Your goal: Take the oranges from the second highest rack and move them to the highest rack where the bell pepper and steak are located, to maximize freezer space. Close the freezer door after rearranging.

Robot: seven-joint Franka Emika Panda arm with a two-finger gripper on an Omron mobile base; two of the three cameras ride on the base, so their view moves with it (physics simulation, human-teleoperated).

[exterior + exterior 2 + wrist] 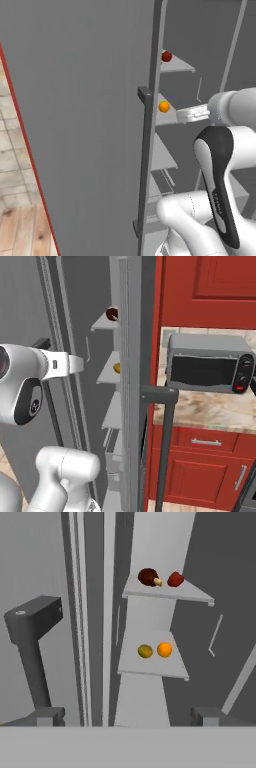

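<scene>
Claw (128, 714) is spread wide, nothing held, short of the oranges (155, 650) on the second highest rack (152, 669); a nudged orange could be rolled off that rack.

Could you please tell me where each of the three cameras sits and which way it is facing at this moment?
Left base view: behind the arm, on its left, looking forward past the freezer door at the shelves; the white arm rises at lower right.
Right base view: behind the arm, on its right, facing the shelf edges and a microwave; the arm shows at lower left.
Hand view: on the hand, looking along the open gripper into the freezer.
Shared: the left base and hand views see the bell pepper on the highest rack and an orange below.
</scene>
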